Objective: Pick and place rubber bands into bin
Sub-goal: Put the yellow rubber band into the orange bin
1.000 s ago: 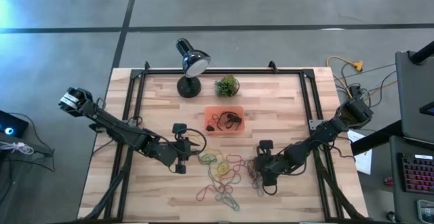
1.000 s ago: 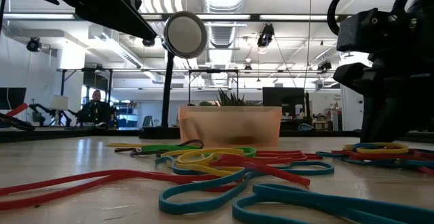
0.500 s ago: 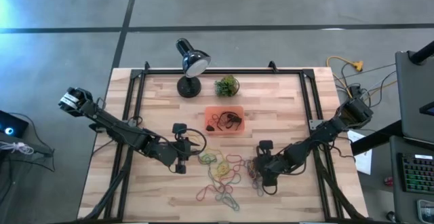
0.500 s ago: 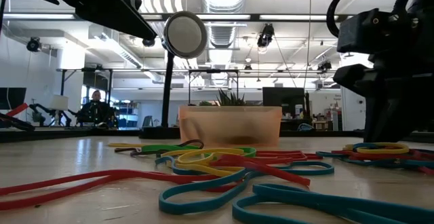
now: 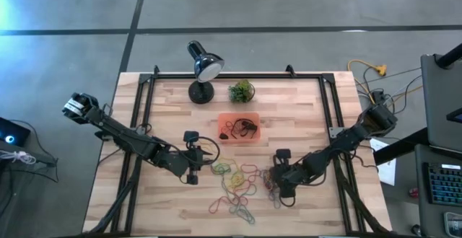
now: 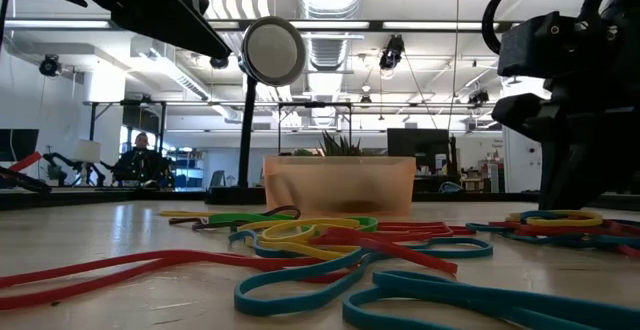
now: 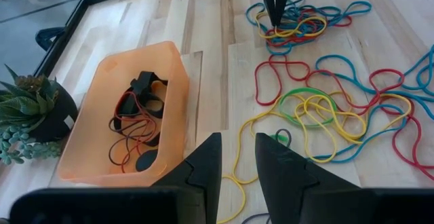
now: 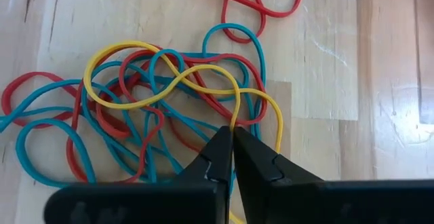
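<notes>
Rubber bands in red, yellow, blue and green lie loose on the wooden table [image 5: 234, 184], [image 7: 325, 108], [image 6: 330, 240]. A separate tangle of blue, red and yellow bands [image 8: 163, 95] sits under my right gripper [image 8: 232, 137], [image 5: 273, 183], which is shut on a yellow band. The orange bin [image 5: 239, 128], [image 7: 129, 115], [image 6: 340, 185] stands on its base toward the far edge and holds several dark and red bands. My left gripper [image 7: 237, 163], [image 5: 211, 151] is open and hovers between the bin and the pile, touching nothing. My right gripper pinches one strand of a yellow rubber band [image 8: 234, 119] between its two fingertips, coming from above and pointing down. The rest of that band [image 8: 142, 75] lies flat on the table, tangled with blue and red bands.
A black desk lamp [image 5: 202, 68] and a small green plant ball [image 5: 242, 91] stand beyond the bin near the far edge. A black frame [image 5: 144, 115] runs along the table's left and right sides. Bare wood lies near the table's near corners.
</notes>
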You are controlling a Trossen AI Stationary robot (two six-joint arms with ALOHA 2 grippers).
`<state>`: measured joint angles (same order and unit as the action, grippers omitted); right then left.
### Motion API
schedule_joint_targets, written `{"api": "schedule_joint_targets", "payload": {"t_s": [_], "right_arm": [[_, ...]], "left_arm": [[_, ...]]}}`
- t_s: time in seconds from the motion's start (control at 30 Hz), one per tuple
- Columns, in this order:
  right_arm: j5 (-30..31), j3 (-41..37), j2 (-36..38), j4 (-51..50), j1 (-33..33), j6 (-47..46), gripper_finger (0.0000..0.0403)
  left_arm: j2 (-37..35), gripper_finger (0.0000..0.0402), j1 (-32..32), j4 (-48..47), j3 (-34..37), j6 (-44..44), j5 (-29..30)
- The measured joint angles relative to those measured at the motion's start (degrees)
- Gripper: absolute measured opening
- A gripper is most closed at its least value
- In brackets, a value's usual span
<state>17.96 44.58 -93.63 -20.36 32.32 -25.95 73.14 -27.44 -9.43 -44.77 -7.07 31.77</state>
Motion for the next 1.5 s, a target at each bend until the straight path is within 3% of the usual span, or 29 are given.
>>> {"api": "schedule_joint_targets", "payload": {"t_s": [0.67, 1.33, 1.5], "right_arm": [[4.9, 2.2, 9.6, -2.3, 0.0, 4.3, 0.0009], [8.2, 12.3, 21.9, -1.7, 0.3, 23.6, 0.0008], [15.4, 14.8, 21.6, -1.7, 0.0, 31.0, 0.0008]], "left_arm": [[0.0, 0.0075, 0.0, 0.0, 0.0, 0.0, 0.0], [0.0, 0.0075, 0.0, 0.0, 0.1, 0.5, 0.0], [0.0, 0.0075, 0.1, 0.0, 0.1, 0.5, 0.0]]}}
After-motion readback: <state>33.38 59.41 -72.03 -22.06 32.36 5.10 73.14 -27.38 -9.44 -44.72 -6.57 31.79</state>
